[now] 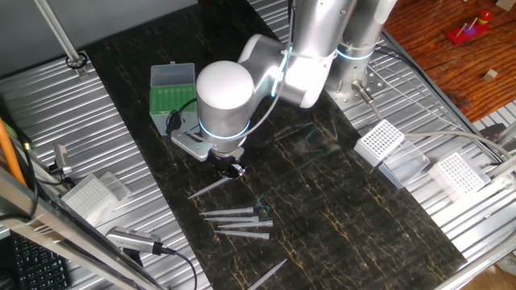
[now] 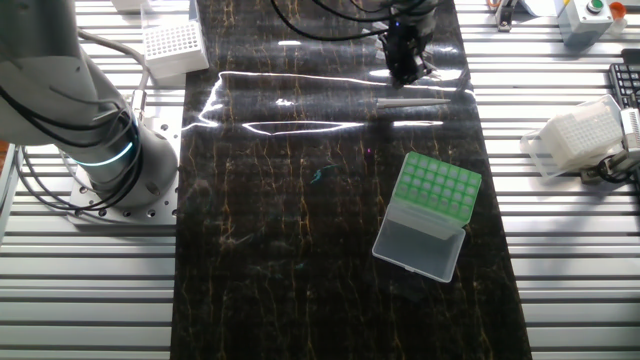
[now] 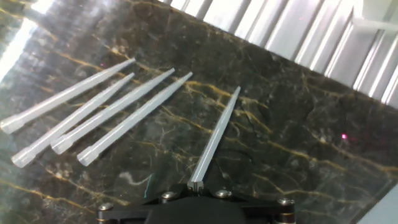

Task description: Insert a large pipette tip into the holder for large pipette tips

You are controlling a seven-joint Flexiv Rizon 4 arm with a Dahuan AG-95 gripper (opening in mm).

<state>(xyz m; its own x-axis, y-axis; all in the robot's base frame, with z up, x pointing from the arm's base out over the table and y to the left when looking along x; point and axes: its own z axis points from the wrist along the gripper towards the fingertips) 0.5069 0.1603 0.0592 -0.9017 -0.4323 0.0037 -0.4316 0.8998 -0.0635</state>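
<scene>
light: bright, even | glare: streaks on dark table [image 2: 300,200] | blur: slight in hand view

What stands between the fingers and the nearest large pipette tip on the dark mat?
Nothing visible. The gripper hangs just above the wide end of one large pipette tip, which lies apart from the five other tips.

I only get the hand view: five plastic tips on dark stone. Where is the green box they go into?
Observer: The green holder stands on the same dark table, well apart from the tips and outside your view.
Operator: Is it open?
Observer: Yes. Its lid is folded back, and the green rack looks empty.
Operator: Any other boxes around?
Observer: White racks with clear lids sit on the ribbed metal beside the table.
</scene>
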